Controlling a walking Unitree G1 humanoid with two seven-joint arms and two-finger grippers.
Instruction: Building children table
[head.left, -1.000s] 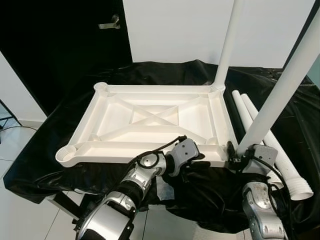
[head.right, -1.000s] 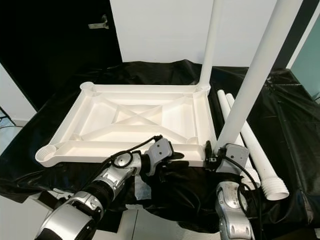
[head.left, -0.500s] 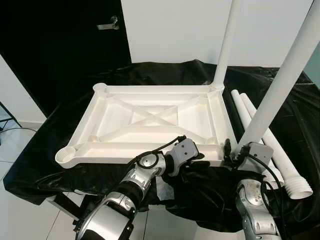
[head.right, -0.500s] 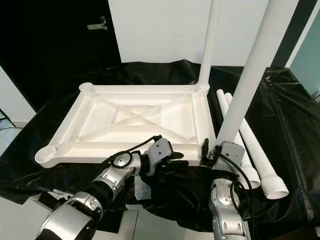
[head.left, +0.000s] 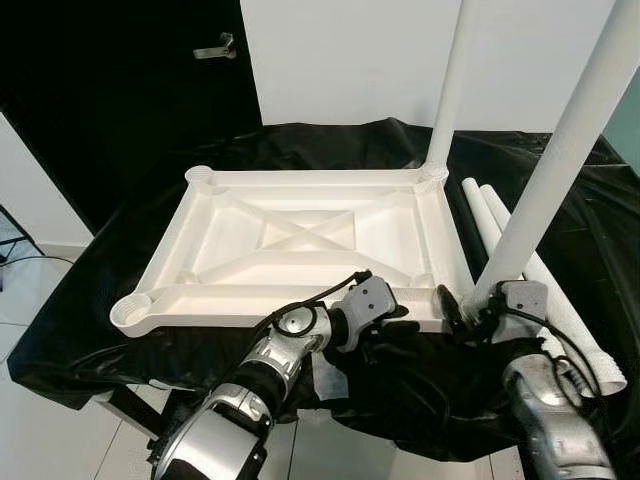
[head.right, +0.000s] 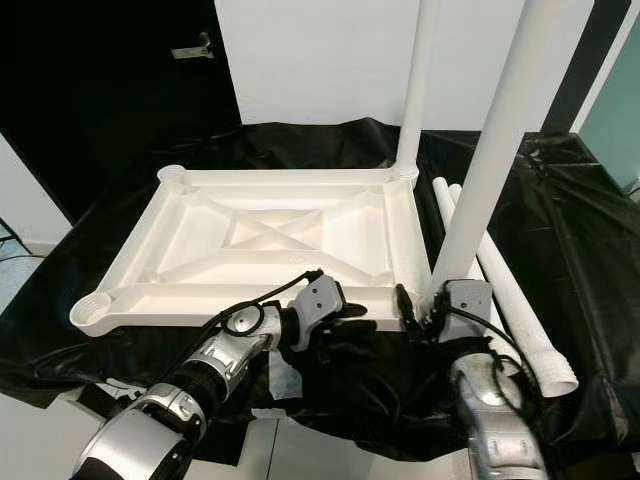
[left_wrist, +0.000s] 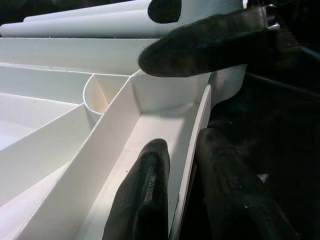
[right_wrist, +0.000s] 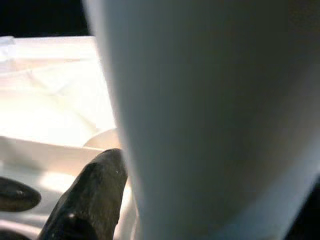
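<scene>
1. The left gripper (left_wrist: 180, 165) is pinching the near rim of the tabletop (head.left: 300, 240): in its wrist view one finger (left_wrist: 142, 200) is lying inside the rim wall and the other outside it, closed on that thin wall.
2. The right gripper (head.left: 462, 308) is clamping the foot of a tilted leg (head.left: 560, 160), just to the right of the left gripper, at the tabletop's near right corner. One black finger (right_wrist: 90, 195) is lying against the pole in the right wrist view.
3. The tabletop is lying upside down, its ribbed underside facing up, stretching away from both grippers.
4. Beyond the right gripper, at the far right corner, an upright leg (head.left: 452, 90) is standing in its socket.
5. To the right of the right gripper, two spare legs (head.left: 545, 290) are lying side by side, touching each other.
6. Everything is resting on a black sheet (head.left: 120, 300) that is draping over the support.
7. Far beyond the left gripper, a dark door with a metal handle (head.left: 217, 46) is showing.
</scene>
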